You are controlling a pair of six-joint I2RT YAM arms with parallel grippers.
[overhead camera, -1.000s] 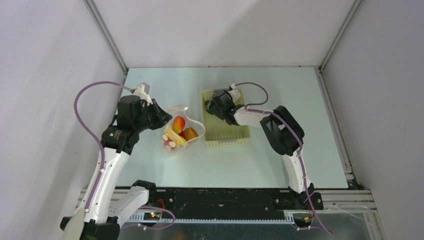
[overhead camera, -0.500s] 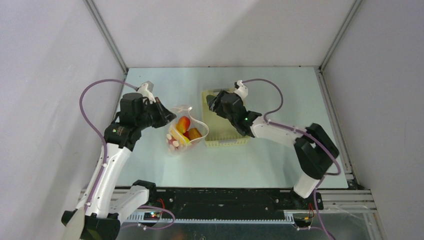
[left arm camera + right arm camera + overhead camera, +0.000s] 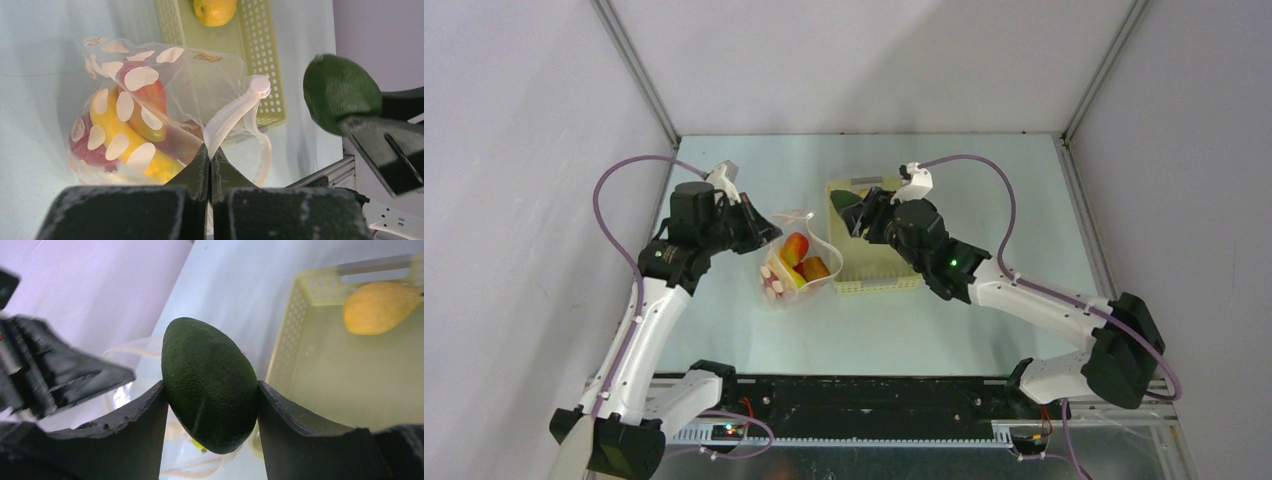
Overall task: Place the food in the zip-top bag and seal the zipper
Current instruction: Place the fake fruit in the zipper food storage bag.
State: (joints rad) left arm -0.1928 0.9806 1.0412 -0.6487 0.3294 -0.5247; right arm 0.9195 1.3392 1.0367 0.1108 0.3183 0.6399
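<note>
The clear dotted zip-top bag (image 3: 799, 265) stands on the table with its mouth up. It holds a yellow banana (image 3: 107, 132), a red fruit (image 3: 793, 245) and an orange piece (image 3: 815, 268). My left gripper (image 3: 210, 156) is shut on the white zipper (image 3: 235, 112) and holds that edge of the mouth up. My right gripper (image 3: 209, 390) is shut on the dark green oval piece (image 3: 210, 365). It hangs in the air over the basket's left wall, just right of the bag. The same green piece (image 3: 340, 92) shows in the left wrist view.
The pale yellow perforated basket (image 3: 879, 285) sits right beside the bag, with one yellow-orange piece (image 3: 380, 307) lying in it. Grey walls close in the table at the left, back and right. The right arm stretches low across the table's right half.
My right gripper has risen out of the basket with the green piece and shifted slightly right. The right arm's elbow swung out to the lower right. The left gripper nudged slightly right.
</note>
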